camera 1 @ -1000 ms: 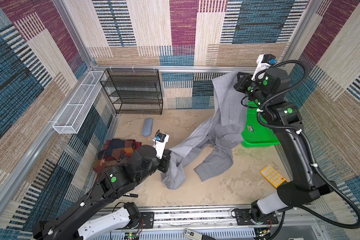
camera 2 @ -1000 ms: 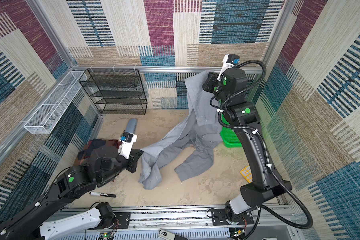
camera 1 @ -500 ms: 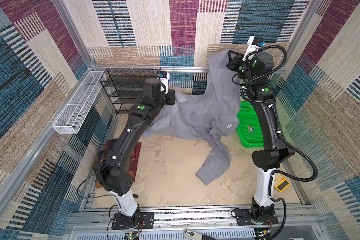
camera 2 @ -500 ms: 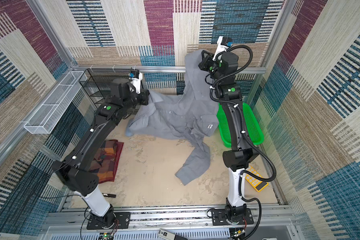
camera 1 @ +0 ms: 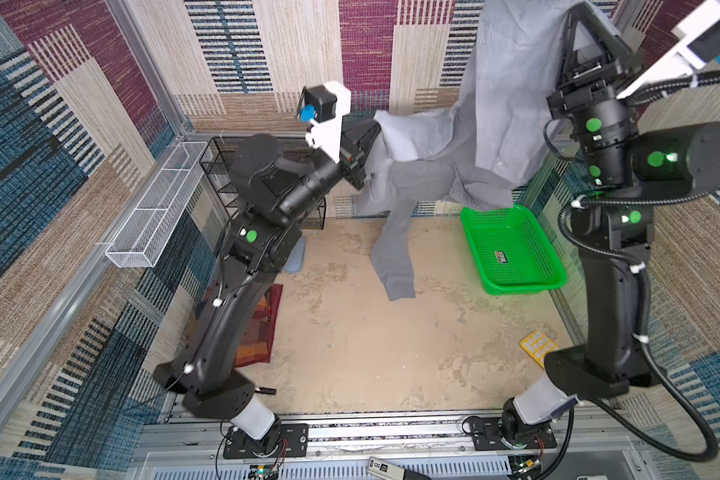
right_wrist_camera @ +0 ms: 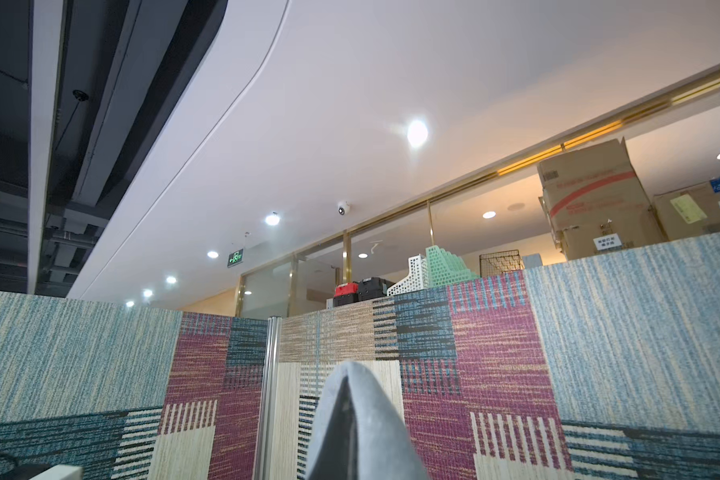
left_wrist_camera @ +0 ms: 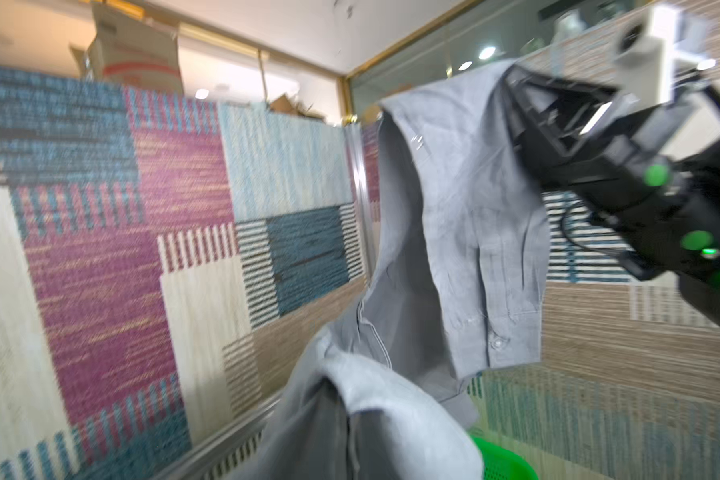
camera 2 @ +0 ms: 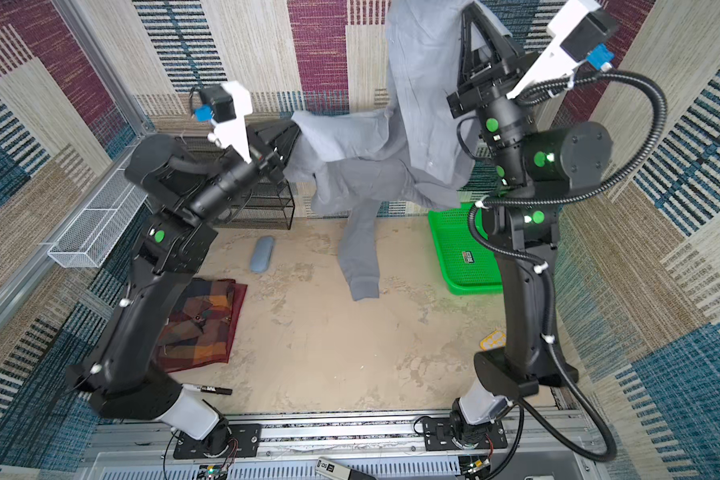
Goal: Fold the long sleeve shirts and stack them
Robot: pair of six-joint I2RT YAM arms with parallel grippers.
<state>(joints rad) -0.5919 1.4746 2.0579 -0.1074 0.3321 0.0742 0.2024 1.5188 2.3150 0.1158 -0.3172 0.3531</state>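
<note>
Shirt status: the plain grey collared cloth long sleeve shirt (camera 1: 504, 104) is up in the air, strung between my two grippers. My left gripper (camera 1: 374, 132) is clamped on a bunched fold of its cloth, out in front of the black wire shelf rack (camera 1: 221, 166). My right gripper (camera 1: 576, 12) is raised much higher, near the top edge in both top views, jaws pinched tight on another part of the same shirt; the cloth drapes down from it past my right arm.

The left wrist view is blurred. It shows the grey fabric (left_wrist_camera: 466, 216) hanging off the right gripper (left_wrist_camera: 516, 83), with a buttoned cuff at the lower edge. In the right wrist view only a peak of grey cloth (right_wrist_camera: 358, 415) sticks up; my fingers are hidden under it.

One sleeve (camera 2: 360, 249) dangles straight down over the sandy tabletop (camera 1: 371, 353), its cuff end low. I cannot tell whether it touches.

The patchwork plaid shirt in maroon, orange and navy (camera 2: 208, 324) lies folded flat on the table beside my left arm's base, partly hidden by that arm.

The small blue-grey oblong case (camera 2: 262, 254) lies near the rack. The green plastic mesh basket (camera 1: 524, 286) sits at the right, below the hanging shirt body. A black marker (camera 2: 208, 389) lies at the front edge.
</note>
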